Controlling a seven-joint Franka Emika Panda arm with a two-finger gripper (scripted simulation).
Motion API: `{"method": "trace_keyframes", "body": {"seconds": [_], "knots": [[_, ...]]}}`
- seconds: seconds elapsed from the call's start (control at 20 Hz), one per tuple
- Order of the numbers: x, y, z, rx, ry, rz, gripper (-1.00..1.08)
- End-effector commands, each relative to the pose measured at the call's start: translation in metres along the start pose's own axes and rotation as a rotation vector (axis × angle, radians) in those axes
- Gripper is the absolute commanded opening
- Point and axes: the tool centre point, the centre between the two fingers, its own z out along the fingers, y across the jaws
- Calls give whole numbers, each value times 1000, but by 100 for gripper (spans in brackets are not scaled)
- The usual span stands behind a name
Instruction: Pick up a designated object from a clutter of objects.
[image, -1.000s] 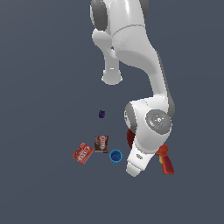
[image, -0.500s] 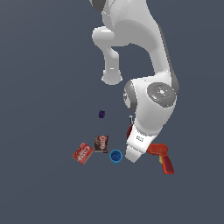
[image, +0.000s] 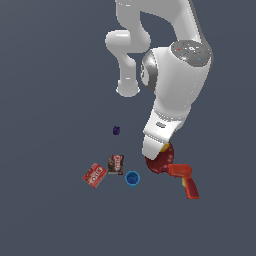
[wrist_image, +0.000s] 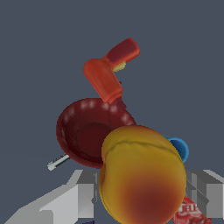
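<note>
The designated object (wrist_image: 142, 177), a round yellow-orange item with a reddish patch, fills the wrist view between my two grey fingers (wrist_image: 81, 197). My gripper (wrist_image: 144, 199) is shut on it and holds it above the dark-red bowl (wrist_image: 83, 131). In the exterior view only a yellow sliver of the object (image: 165, 148) shows under the white hand, where my gripper (image: 161, 150) is mostly hidden by the wrist. The hand hangs over the bowl (image: 159, 164).
A red-orange drill (image: 185, 181) lies beside the bowl on the exterior view's right. A blue cup (image: 132, 178), brown packet (image: 115, 164) and red box (image: 94, 174) lie to the left, with a tiny purple thing (image: 116, 130) farther back. The wrist view also shows the drill (wrist_image: 107, 72) and cup (wrist_image: 180, 146).
The hand has risen from floor level near the blue cup, almost straight up. The bowl, hidden before, now shows.
</note>
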Motion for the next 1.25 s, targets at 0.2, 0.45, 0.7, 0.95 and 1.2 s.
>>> {"method": "trace_keyframes", "body": {"seconds": [0.2,0.45,0.7,0.95,1.2], "knots": [[-21,-22,-65,2,0,-1,-100],[-35,-35,-109,5,0,-3,-100],[-45,-45,-143,7,0,-3,-100],[-50,-50,-163,8,0,-3,-100],[-52,-51,-169,8,-1,-3,-100]]}}
